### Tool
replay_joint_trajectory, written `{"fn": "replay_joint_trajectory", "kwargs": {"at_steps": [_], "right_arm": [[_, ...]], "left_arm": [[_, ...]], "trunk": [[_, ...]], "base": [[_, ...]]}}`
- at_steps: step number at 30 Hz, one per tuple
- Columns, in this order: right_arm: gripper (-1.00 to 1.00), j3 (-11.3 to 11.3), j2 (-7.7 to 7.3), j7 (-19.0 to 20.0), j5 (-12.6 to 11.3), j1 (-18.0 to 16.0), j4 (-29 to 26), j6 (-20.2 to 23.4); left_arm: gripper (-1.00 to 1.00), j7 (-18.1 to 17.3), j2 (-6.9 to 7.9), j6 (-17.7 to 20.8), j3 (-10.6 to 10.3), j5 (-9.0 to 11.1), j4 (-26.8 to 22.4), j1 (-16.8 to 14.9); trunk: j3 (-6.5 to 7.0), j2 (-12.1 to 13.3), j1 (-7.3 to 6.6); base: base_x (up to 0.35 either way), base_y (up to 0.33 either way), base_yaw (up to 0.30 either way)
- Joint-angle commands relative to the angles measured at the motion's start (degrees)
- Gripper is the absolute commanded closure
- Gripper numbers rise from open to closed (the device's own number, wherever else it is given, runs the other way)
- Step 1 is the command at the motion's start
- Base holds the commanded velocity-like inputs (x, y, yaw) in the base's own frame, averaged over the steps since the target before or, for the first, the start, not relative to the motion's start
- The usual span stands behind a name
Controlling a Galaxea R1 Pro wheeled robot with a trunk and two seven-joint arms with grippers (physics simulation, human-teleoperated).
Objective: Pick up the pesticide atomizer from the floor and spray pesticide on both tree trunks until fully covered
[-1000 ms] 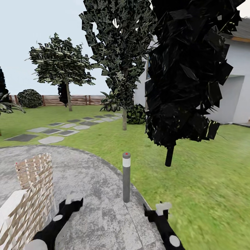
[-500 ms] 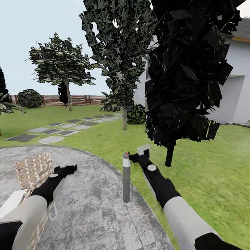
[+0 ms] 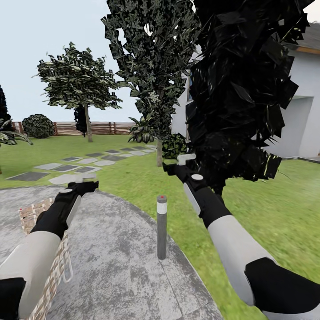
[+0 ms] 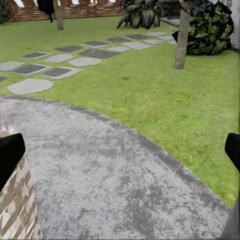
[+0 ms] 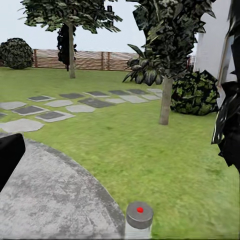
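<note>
Stretching wide beyond both grippers, the garden lawn [image 3: 266, 213] ran back to a brown slatted fence [image 3: 98, 128], with the white house [image 3: 306, 111] off past the right gripper. A big black cone-shaped tree [image 3: 240, 89] rose just behind the right gripper [image 3: 178, 165]. Farther ahead of the jaws stood the two trees: the nearer tree [image 3: 155, 58] with its pale trunk [image 3: 159, 153] straight ahead of the right gripper, the farther tree [image 3: 78, 82] near the fence, well ahead of the left gripper [image 3: 84, 183]. A grey paved patch [image 3: 115, 249] lay under both arms, and a line of stepping stones [image 3: 84, 164] led away over the grass ahead of the left jaws. A woven wicker piece [image 3: 40, 249] sat below the left arm. A short grey bollard [image 3: 162, 226] with a red dot stood beneath and between the two grippers.

Both arms were raised. The left wrist view showed its fingers [image 4: 10, 155] spread wide, holding nothing; the right wrist view showed one dark finger [image 5: 10, 155] at the edge with nothing gripped, though how far those jaws stood open I could not tell.

The atomizer could not be made out on the grass.
</note>
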Motion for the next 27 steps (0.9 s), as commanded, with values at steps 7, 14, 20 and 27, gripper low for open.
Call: {"fn": "replay_joint_trajectory", "kwargs": {"at_steps": [7,14,20,27], "right_arm": [[-1.00,-0.04,0.00,0.06,-1.14,0.04,2.09,0.02],[-1.00,-0.02,0.00,0.06,-1.20,0.14,2.30,-0.16],[-1.00,-0.01,0.00,0.06,-1.20,0.15,2.31,-0.24],[-1.00,0.02,0.00,0.06,-1.20,0.15,2.24,-0.32]], "left_arm": [[-1.00,-0.14,0.02,1.43,0.28,-0.04,-2.13,0.03],[-1.00,-0.03,0.02,1.56,0.08,-0.24,-2.19,0.03],[-1.00,-0.01,0.02,1.56,0.03,-0.25,-1.97,0.11],[-1.00,0.07,0.02,1.48,0.05,-0.28,-1.77,0.20]], "trunk": [[0.00,0.00,0.00],[0.00,0.00,0.00],[0.00,0.00,0.00],[0.00,0.00,0.00]], "base": [[0.268,0.037,0.000],[0.331,0.025,0.041],[0.339,0.001,0.253],[0.306,0.060,0.276]]}}
